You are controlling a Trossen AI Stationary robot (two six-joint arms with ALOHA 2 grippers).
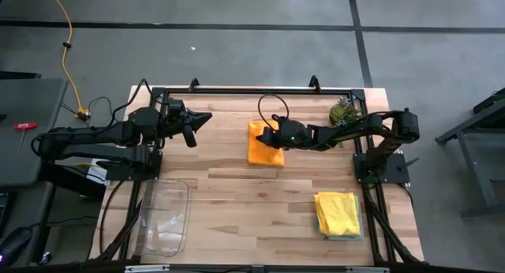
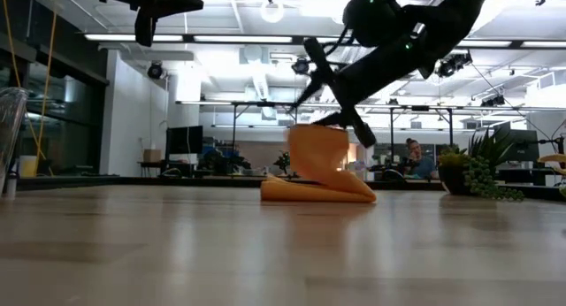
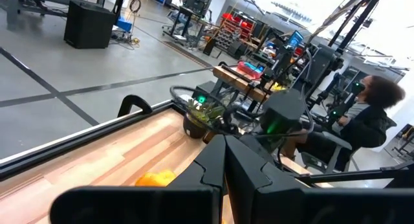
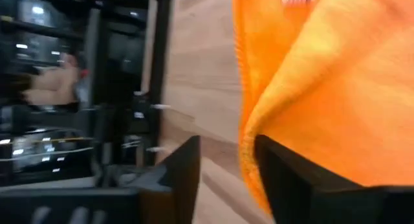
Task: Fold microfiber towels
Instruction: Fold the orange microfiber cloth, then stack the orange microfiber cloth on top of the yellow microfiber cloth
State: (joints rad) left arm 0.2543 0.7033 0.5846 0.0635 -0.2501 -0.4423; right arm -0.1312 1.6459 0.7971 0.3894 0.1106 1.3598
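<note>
An orange towel [image 1: 263, 144] lies at the table's far middle. Its lower part rests flat on the wood [image 2: 318, 193], and one flap stands up from it [image 2: 318, 151]. My right gripper [image 1: 270, 137] reaches in from the right, slanting down, and is open at that flap's upper edge [image 4: 226, 166]. My left gripper [image 1: 207, 117] hangs shut and level above the far left of the table, holding nothing [image 3: 225, 166]. A yellow towel [image 1: 338, 212] lies folded on a teal one near the right front corner. My right gripper is open, and the orange towel's raised edge [image 4: 249, 143] lies along the inner side of one finger [image 4: 291, 182]. Nothing else is between the two fingers. The fingers come from the table's right, slanting down. The flap stands upright with its base on the table.
A small green plant [image 1: 343, 111] stands at the far right beside my right arm. A clear plastic tray [image 1: 162, 218] sits at the front left. Bare wood lies between the tray and the folded stack. A person [image 3: 372, 114] sits beyond the table.
</note>
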